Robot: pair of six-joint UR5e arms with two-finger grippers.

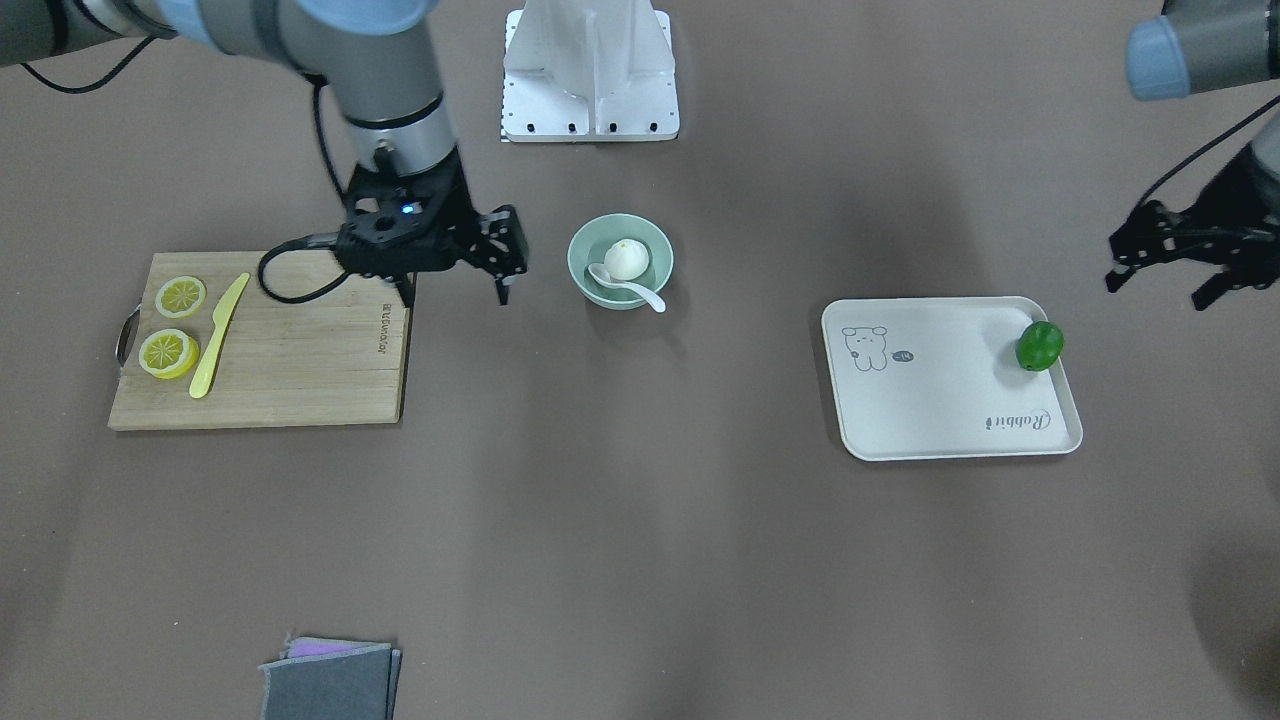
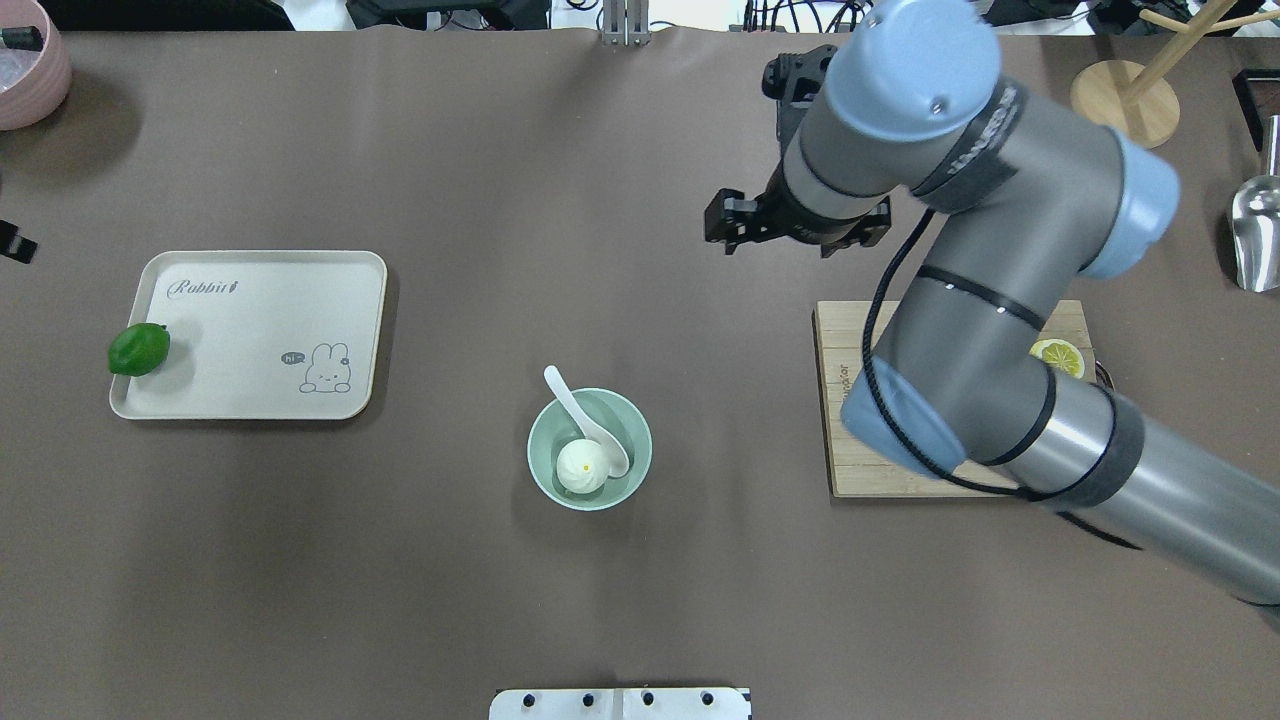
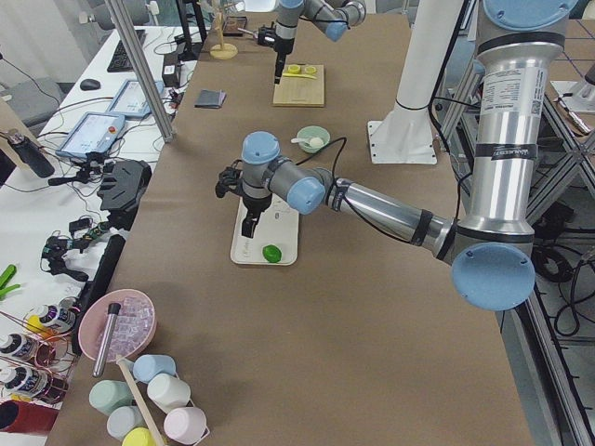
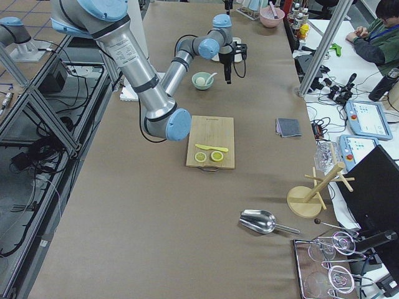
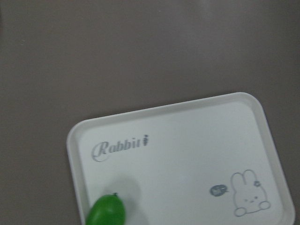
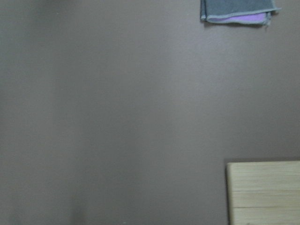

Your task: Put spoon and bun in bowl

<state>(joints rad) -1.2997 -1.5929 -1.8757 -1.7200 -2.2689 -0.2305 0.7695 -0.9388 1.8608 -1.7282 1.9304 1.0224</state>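
The pale mint-green bowl (image 1: 655, 247) stands at the table's middle; it also shows in the overhead view (image 2: 634, 438). The white pleated bun (image 1: 627, 259) lies inside it. The white spoon (image 1: 640, 292) rests in the bowl beside the bun, its scoop inside and its handle sticking out over the rim (image 2: 562, 388). My right gripper (image 1: 455, 292) hangs open and empty above the table, between the bowl and the cutting board. My left gripper (image 1: 1155, 288) is open and empty, off the far edge of the tray. Neither gripper shows in its own wrist view.
A wooden cutting board (image 1: 300, 370) holds two lemon slices (image 1: 180, 297) and a yellow knife (image 1: 218, 335). A cream tray (image 1: 940, 400) holds a green lime (image 1: 1039, 346). A folded grey cloth (image 1: 330, 680) lies at the operators' edge. The white robot base (image 1: 590, 70) stands behind the bowl.
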